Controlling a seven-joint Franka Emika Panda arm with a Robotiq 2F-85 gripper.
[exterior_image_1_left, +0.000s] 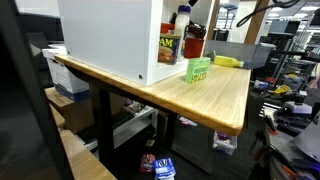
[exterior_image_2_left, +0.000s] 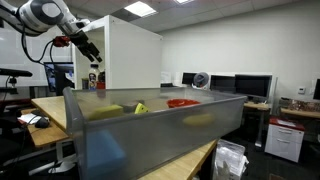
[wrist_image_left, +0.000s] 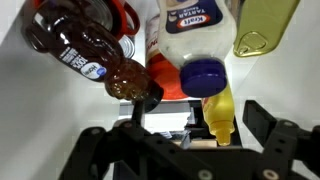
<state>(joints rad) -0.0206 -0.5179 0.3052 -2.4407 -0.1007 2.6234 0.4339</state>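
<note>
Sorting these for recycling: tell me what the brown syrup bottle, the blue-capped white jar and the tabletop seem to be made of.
Syrup bottle: probably clear, glossy plastic; brown liquid shows through and highlights sit on its wall.
Blue-capped jar: likely smooth plastic; whether the white is its wall or its contents is unclear.
Tabletop: light wood or wood laminate, satin, with faint grain lines.

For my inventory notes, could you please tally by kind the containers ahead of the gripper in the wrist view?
Bottles: 3 (brown syrup bottle, blue-capped white sauce bottle, yellow squeeze bottle)
Cans: 3 (yellow-green can, two silver-topped cans)
Jars: 1 (red-lidded jar)
Total: at least 7
</note>
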